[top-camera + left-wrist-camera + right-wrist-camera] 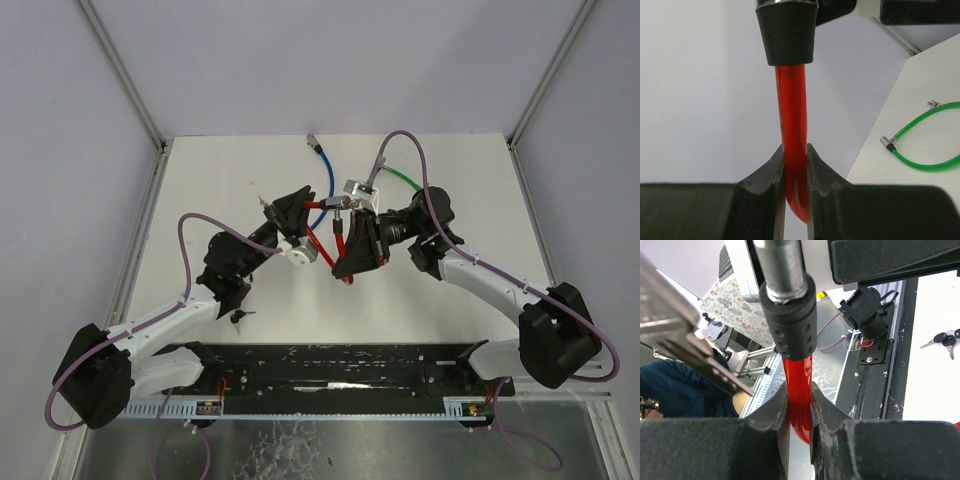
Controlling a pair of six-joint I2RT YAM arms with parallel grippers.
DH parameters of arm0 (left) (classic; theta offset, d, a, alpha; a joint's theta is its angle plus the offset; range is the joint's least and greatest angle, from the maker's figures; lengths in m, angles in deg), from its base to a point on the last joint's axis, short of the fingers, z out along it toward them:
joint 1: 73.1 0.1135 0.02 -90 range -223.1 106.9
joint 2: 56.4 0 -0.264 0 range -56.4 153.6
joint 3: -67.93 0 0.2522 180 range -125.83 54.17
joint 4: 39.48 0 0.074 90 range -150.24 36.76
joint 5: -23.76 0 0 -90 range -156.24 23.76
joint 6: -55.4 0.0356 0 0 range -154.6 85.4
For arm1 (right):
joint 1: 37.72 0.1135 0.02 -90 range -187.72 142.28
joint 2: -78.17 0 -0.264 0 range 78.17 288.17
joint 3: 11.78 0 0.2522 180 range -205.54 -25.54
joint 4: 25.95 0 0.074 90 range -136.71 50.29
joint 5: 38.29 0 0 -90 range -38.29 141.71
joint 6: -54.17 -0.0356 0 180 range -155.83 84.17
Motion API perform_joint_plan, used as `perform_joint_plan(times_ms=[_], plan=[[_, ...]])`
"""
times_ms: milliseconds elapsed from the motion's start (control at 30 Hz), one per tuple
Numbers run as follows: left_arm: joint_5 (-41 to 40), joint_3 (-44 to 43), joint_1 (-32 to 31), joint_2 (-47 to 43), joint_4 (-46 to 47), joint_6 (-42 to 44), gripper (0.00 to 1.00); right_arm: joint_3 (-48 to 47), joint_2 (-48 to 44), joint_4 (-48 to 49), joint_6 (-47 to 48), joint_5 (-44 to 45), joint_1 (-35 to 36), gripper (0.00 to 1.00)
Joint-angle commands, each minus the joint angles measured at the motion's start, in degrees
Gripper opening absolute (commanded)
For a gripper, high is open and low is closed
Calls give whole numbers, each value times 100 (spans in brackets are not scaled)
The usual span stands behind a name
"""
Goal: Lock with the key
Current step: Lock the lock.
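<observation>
left fingers (779, 170) are pinched nearly closed on the red cable lock (791, 110), gripping the cable just below a black sleeve (787, 35). right fingers (777, 412) are clamped on the same red cable, opened only as wide as the cable, with another black sleeve (790, 322) and a bare metal pin (780, 262) sticking up above them. so both arms hold the 1 lock, up off the table (220, 190), over its middle, and the red loop hangs down between them.

the silver lock body (356, 190) sits at the top of the red cable, just beside the right arm's wrist. can't tell from these views if the pin is seated in it.

2 other cable locks lie on the table farther back. the green cable lock (925, 167) is on the right side, the blue cable lock (328, 180) is toward the middle, and its far end points at the back wall.

the bunch of keys (943, 339) lies flat on the table near the front edge, close to the left arm, well apart from both fingers and from the red lock. nothing is touching it.

a flat silver metal piece (690, 335) shows blurred at the left of the right wrist view, too close to identify.
</observation>
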Motion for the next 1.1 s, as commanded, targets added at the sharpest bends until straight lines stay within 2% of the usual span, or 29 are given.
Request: perform_joint_plan(times_ms=[0, 500, 833, 1067], plan=[[45, -146, 84, -89, 664, 432, 0, -92, -316, 502, -781, -49, -93, 0], [-328, -428, 84, 255, 647, 1408, 0, -123, -349, 515, -1008, -2, -122, 5], [-1, -345, 84, 91, 549, 1221, 0, -170, -417, 454, -1031, -24, -519, 7], [7, -373, 85, 61, 415, 1163, 0, -145, -438, 466, -1050, -24, -527, 0]])
